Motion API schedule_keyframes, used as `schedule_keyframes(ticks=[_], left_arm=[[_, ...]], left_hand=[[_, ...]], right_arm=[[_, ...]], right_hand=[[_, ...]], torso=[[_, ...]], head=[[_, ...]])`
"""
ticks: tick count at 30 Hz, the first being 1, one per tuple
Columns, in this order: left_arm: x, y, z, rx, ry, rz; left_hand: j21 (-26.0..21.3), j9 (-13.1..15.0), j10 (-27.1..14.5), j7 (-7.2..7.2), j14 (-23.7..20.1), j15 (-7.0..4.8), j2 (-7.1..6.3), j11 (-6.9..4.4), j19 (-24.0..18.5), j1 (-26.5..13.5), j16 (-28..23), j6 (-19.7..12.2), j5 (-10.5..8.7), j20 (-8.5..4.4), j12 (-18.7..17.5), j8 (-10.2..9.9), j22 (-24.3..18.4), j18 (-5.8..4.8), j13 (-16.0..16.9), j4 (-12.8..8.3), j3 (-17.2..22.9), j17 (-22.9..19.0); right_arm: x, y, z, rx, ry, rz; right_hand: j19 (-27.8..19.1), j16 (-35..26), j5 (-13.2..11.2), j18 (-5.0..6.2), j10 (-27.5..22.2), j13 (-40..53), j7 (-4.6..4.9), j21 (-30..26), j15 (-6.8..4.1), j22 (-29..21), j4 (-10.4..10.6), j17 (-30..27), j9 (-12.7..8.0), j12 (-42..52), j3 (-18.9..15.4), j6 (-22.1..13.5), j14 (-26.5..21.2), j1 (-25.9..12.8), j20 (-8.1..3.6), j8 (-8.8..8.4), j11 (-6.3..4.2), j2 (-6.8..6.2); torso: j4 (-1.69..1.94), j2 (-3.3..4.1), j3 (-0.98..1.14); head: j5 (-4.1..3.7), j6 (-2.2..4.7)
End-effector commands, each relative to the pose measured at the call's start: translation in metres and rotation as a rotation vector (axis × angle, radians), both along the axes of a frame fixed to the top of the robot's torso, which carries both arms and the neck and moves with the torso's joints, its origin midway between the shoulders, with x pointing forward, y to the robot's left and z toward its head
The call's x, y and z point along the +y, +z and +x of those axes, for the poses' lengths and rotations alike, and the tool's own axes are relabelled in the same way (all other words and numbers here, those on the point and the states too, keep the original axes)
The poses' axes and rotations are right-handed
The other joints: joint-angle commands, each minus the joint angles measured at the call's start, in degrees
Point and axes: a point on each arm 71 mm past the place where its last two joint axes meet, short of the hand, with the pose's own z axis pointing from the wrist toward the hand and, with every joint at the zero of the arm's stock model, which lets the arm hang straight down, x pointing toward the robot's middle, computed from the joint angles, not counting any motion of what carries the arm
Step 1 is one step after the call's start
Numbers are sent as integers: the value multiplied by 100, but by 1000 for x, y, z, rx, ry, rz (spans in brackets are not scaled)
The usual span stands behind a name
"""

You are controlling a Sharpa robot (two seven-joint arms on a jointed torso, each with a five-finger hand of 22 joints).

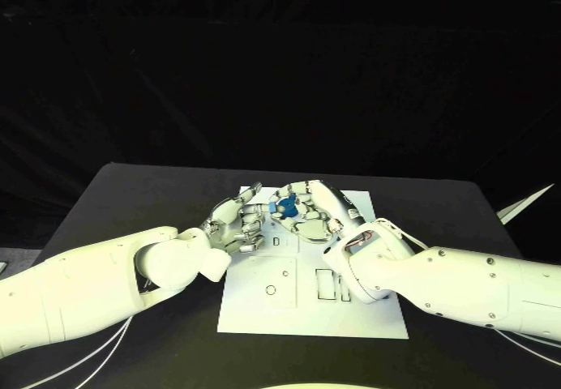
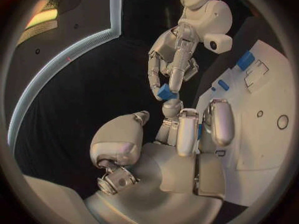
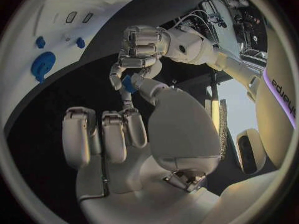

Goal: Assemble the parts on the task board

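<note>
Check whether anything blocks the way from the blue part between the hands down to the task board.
Nothing visible does. The blue part sits pinched between fingertips of the left hand and right hand, above the task board; only the hands' own fingers are near it.

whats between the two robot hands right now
A small blue part, pinched where the left robot hand and right robot hand meet above the task board; both wrist views show it.
</note>
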Motion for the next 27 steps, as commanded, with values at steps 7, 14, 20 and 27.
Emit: schedule_keyframes(ticks=[7, 14, 20, 27], left_arm=[[5, -2, 2, 2, 20, 25], [7, -2, 2, 0, 21, 29], [8, -2, 2, -2, 21, 30], [9, -2, 3, -4, 22, 29]], left_hand=[[66, 133, 197, -8, 465, -31, 87, -78, 110, 11, 111, 310, 96, -22, 33, 211, 105, -109, 92, 21, -332, 1248], [68, 137, 201, -8, 465, -33, 88, -79, 113, 17, 111, 314, 97, -23, 35, 213, 110, -110, 99, 19, -335, 1248], [70, 143, 206, -10, 469, -35, 88, -82, 114, 32, 115, 320, 99, -24, 36, 216, 112, -111, 107, 14, -337, 1258], [75, 159, 224, -16, 475, -41, 84, -88, 118, 79, 120, 330, 104, -26, 42, 221, 121, -113, 131, 9, -343, 1271]], right_arm=[[-1, 0, -1, -6, 2, 2], [-3, -1, 1, 0, -2, -6], [-3, -2, 2, 7, -7, -17], [-5, -3, 4, 6, -17, -28]], right_hand=[[375, 96, 49, -85, 107, 915, 5, 88, -65, 1334, -33, 1594, 149, 110, 124, 98, 577, -140, -52, 135, -32, 90], [377, 99, 49, -86, 113, 923, 6, 94, -63, 1337, -41, 1599, 152, 118, 123, 104, 578, -130, -50, 138, -31, 100], [377, 99, 49, -86, 113, 923, 6, 94, -63, 1337, -41, 1599, 152, 118, 123, 104, 578, -130, -50, 138, -31, 100], [378, 99, 50, -86, 113, 925, 4, 96, -61, 1338, -49, 1599, 156, 119, 122, 112, 578, -122, -49, 143, -31, 107]], torso=[[-2, 1, 2], [-2, -1, -2], [-1, -1, -2], [-2, 0, -1]], head=[[-1, -2], [-3, -6], [-15, 0], [-17, 0]])
